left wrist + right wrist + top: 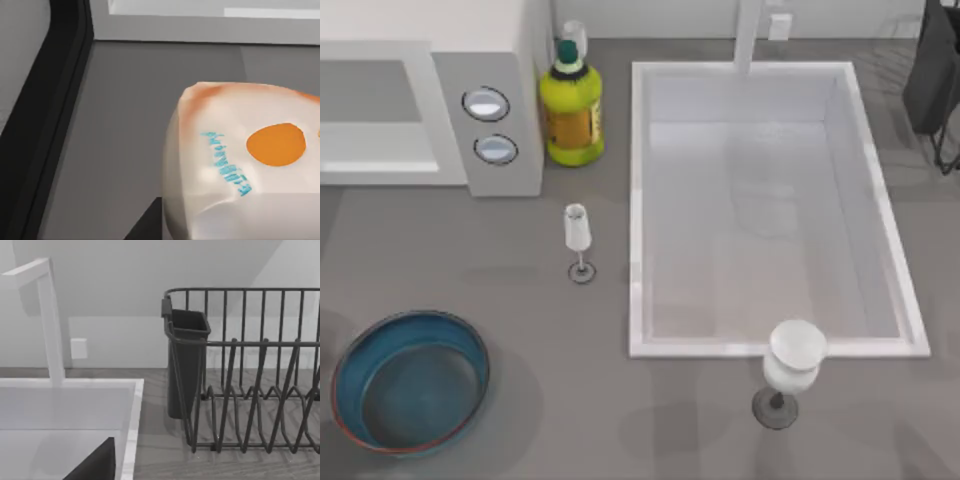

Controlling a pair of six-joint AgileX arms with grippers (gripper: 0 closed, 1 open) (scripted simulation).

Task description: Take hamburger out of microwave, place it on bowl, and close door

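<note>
The hamburger (pixel 245 165) is seen close by the left wrist camera out of the microwave (pixel 490 120), held in the left gripper; the right gripper's state cannot be told. The bowl (pixel 410 380) waits in front of the microwave.

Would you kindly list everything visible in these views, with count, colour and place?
microwave: one, white with a grey knob panel, table's far left.
hamburger: one, cream-white with an orange spot, close before the left wrist camera held above the grey counter.
bowl: one, teal-blue with a reddish rim, near left corner.
bottle: one, yellow-green, right of the microwave.
stemmed glasses: two, white; one left of the sink, one at its near edge.
sink: one, white, centre-right.
dish rack: one, dark wire, beside the sink.
</note>
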